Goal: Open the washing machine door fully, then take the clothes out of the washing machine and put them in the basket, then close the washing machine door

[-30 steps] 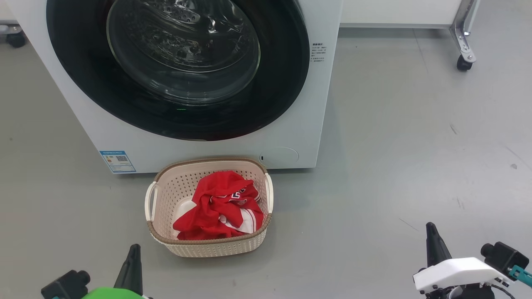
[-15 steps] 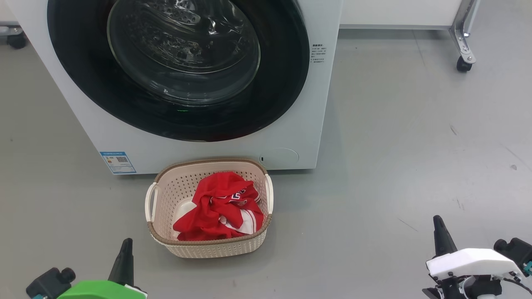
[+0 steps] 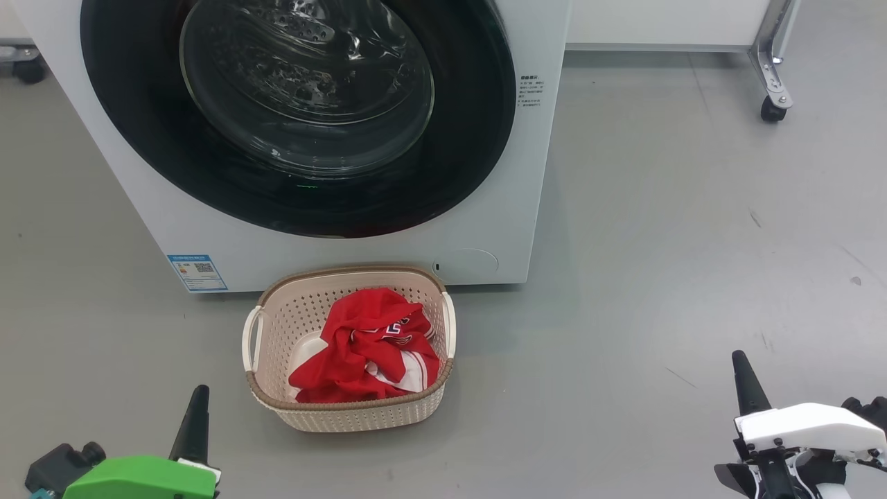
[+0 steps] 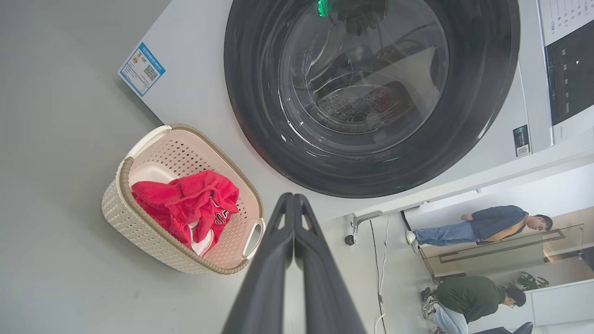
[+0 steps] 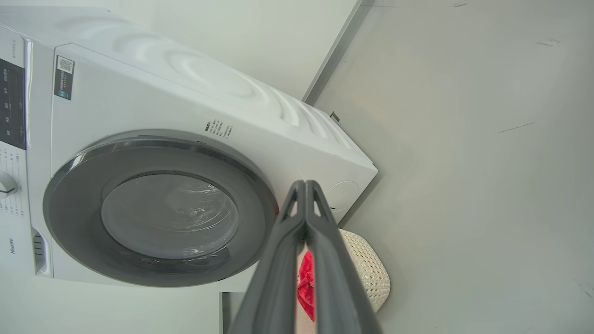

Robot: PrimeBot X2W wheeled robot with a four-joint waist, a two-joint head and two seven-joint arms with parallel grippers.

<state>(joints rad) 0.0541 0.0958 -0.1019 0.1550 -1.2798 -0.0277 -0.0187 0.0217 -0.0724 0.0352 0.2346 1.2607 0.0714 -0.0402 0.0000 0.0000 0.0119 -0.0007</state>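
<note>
The white washing machine [image 3: 527,173] stands ahead, its black-rimmed round door [image 3: 305,201] lying flat against the front, shut. Through the glass only the steel drum shows. On the floor before it sits the cream basket [image 3: 350,416] holding red clothes [image 3: 367,346] with white stripes. My left gripper [image 3: 196,400] is low at the left, shut and empty, its fingers [image 4: 294,208] pressed together. Low at the right, my right gripper [image 3: 741,364] is shut with nothing in it; its fingers [image 5: 306,195] touch. The basket [image 4: 139,227] and the clothes [image 4: 185,204] also appear in the left wrist view.
Bare grey floor spreads to the right of the machine. A metal frame leg on a caster [image 3: 769,107] stands at the far right. Two people [image 4: 482,227] are across the room in the left wrist view. A blue label [image 3: 197,272] marks the machine's lower left corner.
Both grippers have moved slightly outward and up in the head view. The basket, the clothes and the door have stayed put.
</note>
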